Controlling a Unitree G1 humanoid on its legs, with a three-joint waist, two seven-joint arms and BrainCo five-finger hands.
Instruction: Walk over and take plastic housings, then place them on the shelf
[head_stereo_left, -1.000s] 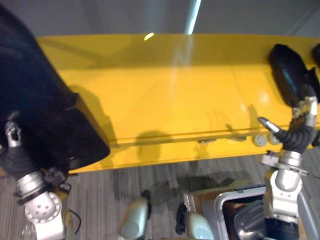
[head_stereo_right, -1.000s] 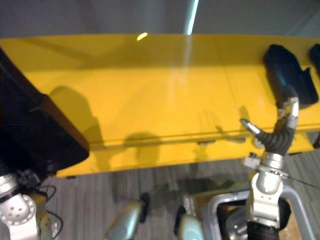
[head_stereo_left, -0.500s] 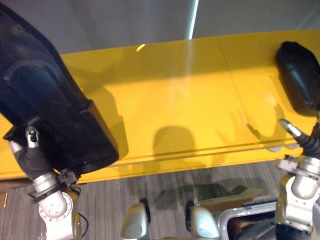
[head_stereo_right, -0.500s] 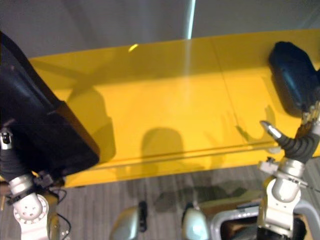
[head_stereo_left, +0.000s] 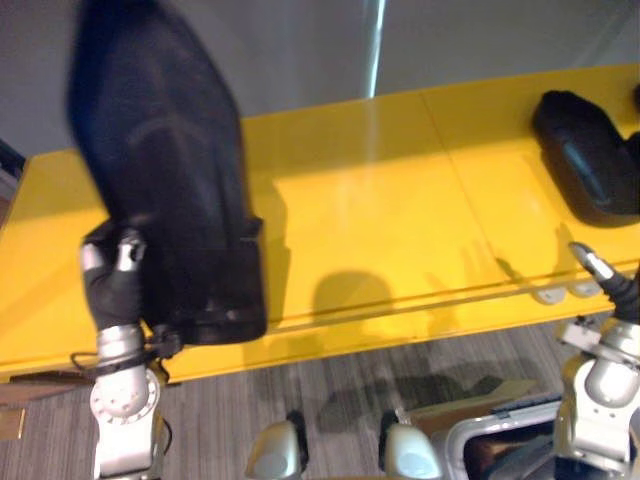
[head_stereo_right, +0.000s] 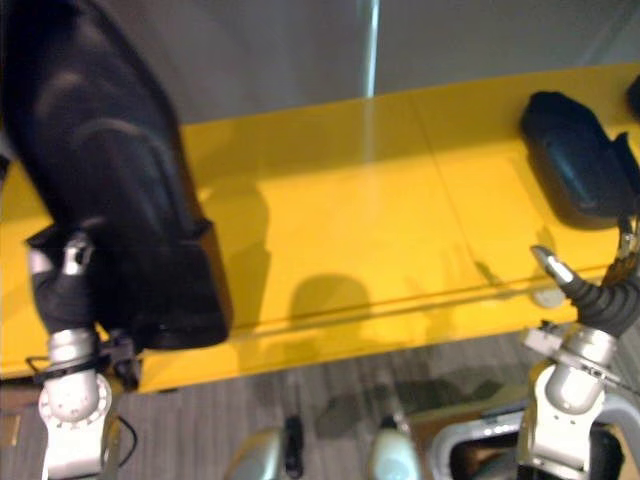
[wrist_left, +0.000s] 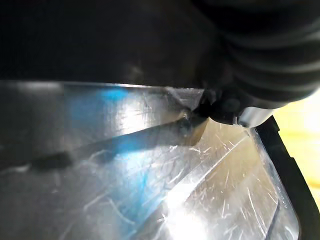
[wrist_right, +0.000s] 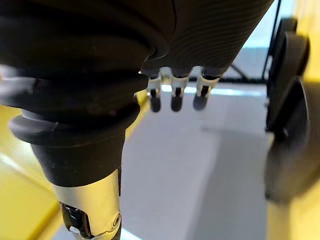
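Left hand (head_stereo_left: 112, 290) grips large black plastic housing (head_stereo_left: 165, 180) above yellow shelf (head_stereo_left: 380, 220) | right hand (head_stereo_right: 600, 298) fingers relaxed, empty | second black housing (head_stereo_left: 585, 155) lies on shelf

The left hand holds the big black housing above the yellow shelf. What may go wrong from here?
1. The left hand supports the large black plastic housing only near one end, so it may tip or slip.
2. That end sits by the yellow shelf's front edge; released here, it might fall off.
3. The right hand is close to the second housing and could nudge it.
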